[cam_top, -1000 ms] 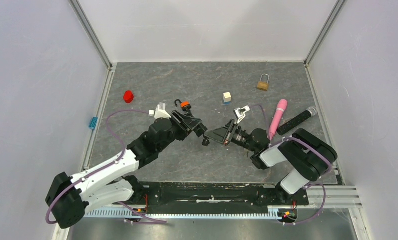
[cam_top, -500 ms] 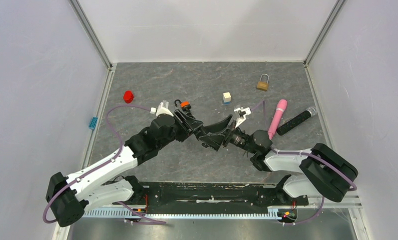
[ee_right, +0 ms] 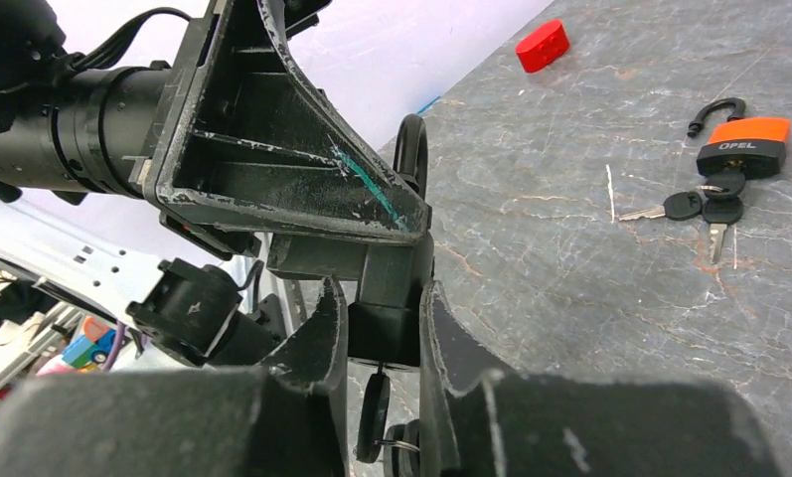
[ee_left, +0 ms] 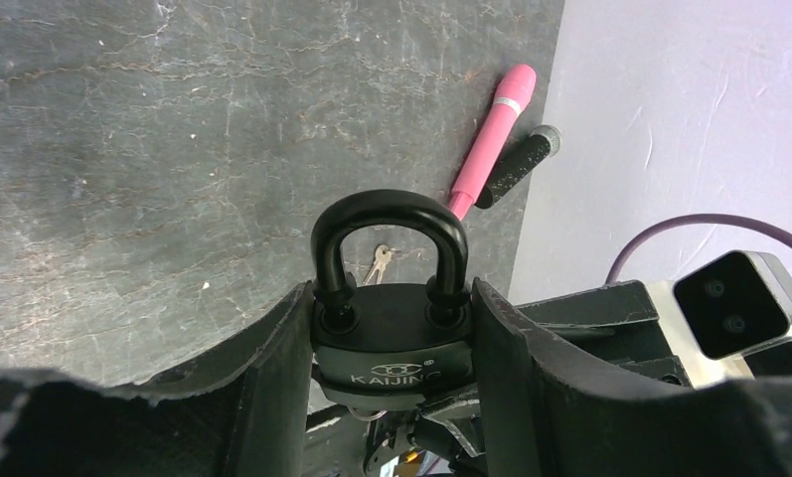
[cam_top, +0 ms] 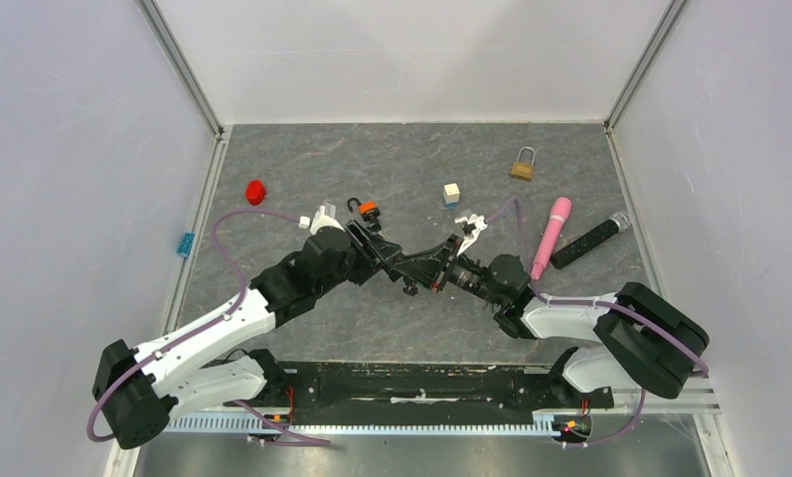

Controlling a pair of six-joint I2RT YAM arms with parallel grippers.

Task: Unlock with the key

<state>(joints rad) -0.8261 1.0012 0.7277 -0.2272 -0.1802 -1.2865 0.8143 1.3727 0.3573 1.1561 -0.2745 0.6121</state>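
Observation:
A black padlock [ee_left: 392,323] marked KAIJING is held above the mat, its shackle pointing away, with my left gripper [ee_left: 392,288] shut on its two sides. In the top view the two grippers meet at mid-table, left gripper [cam_top: 396,260] against right gripper [cam_top: 427,270]. In the right wrist view my right gripper [ee_right: 384,288] has closed in on the lower end of the black padlock [ee_right: 387,328], a finger on each side. A dark key [ee_right: 374,417] hangs from the lock's underside in the gap between those fingers. The keyhole is hidden.
An orange OPEL padlock [cam_top: 369,209] with its keys [ee_right: 705,209] lies behind the left gripper. A brass padlock [cam_top: 522,165], white cube [cam_top: 452,193], pink pen [cam_top: 551,237], black marker [cam_top: 590,240] and red piece [cam_top: 256,191] lie on the mat. Walls stand on three sides.
The right gripper, already close to the lock held by the left gripper, closed down around its lower end. The left arm barely moved.

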